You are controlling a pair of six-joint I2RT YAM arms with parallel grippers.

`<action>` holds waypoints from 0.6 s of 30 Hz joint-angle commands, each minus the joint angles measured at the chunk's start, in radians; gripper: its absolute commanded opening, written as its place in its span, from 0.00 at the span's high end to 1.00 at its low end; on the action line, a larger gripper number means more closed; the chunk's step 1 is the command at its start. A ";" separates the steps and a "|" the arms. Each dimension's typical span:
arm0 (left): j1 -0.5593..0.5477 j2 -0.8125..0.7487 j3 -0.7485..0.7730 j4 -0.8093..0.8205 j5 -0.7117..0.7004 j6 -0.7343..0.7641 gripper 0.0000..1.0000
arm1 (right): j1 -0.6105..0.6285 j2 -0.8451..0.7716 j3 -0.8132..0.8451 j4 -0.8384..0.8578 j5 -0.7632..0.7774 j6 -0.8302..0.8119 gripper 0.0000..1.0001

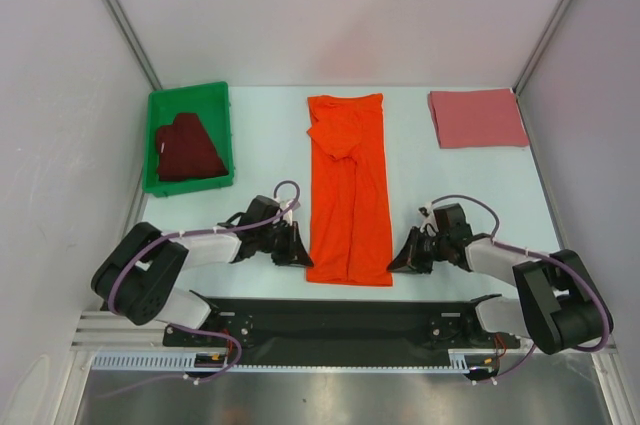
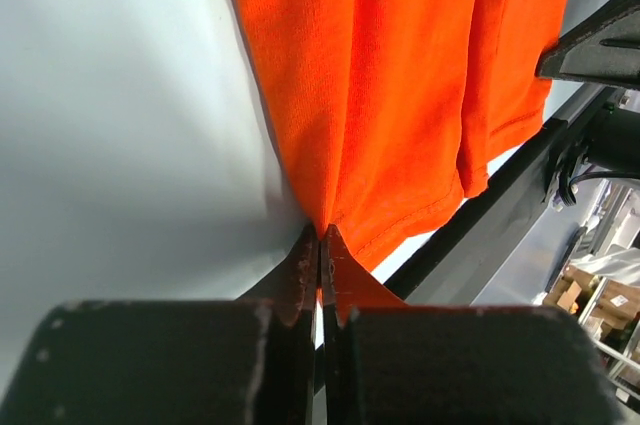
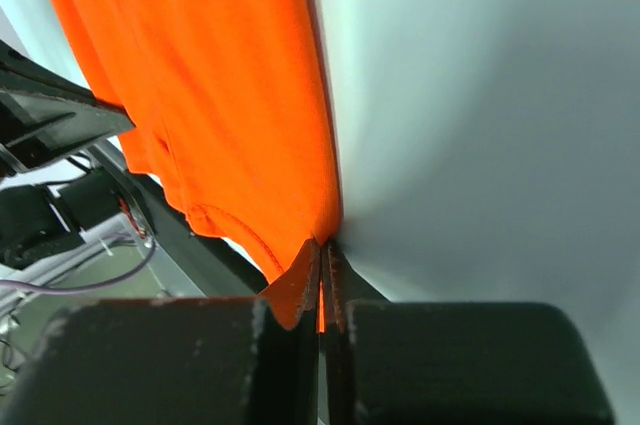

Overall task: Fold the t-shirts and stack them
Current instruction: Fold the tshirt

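Observation:
The orange t-shirt lies as a long strip down the table's middle, sleeves folded in. My left gripper is shut on its near left corner; in the left wrist view the orange cloth runs into the pinched gripper. My right gripper is shut on the near right corner, the orange cloth caught between the closed gripper. The pink t-shirt lies folded at the far right. The maroon t-shirt sits crumpled in the green bin.
The green bin stands at the far left of the table. White walls close in on both sides. A black rail with the arm bases runs along the near edge, just below the orange shirt's hem.

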 commanded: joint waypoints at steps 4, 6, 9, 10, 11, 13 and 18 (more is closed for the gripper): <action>-0.012 -0.037 -0.001 -0.135 -0.062 0.050 0.99 | 0.073 -0.069 0.043 -0.084 0.099 -0.043 1.00; -0.012 -0.088 0.006 -0.162 -0.066 0.053 1.00 | 0.095 -0.100 0.051 -0.113 0.103 -0.027 1.00; -0.012 -0.148 0.038 -0.231 -0.085 0.061 1.00 | 0.104 -0.155 0.089 -0.150 0.114 -0.009 1.00; -0.012 -0.184 0.052 -0.265 -0.089 0.071 1.00 | 0.100 -0.167 0.101 -0.166 0.114 -0.006 1.00; -0.012 -0.194 0.093 -0.288 -0.095 0.078 1.00 | 0.098 -0.178 0.136 -0.176 0.116 -0.007 1.00; -0.012 -0.192 0.147 -0.345 -0.126 0.104 1.00 | 0.083 -0.167 0.187 -0.200 0.111 -0.018 1.00; 0.002 -0.093 0.360 -0.411 -0.177 0.160 1.00 | 0.049 -0.014 0.396 -0.242 0.090 -0.097 1.00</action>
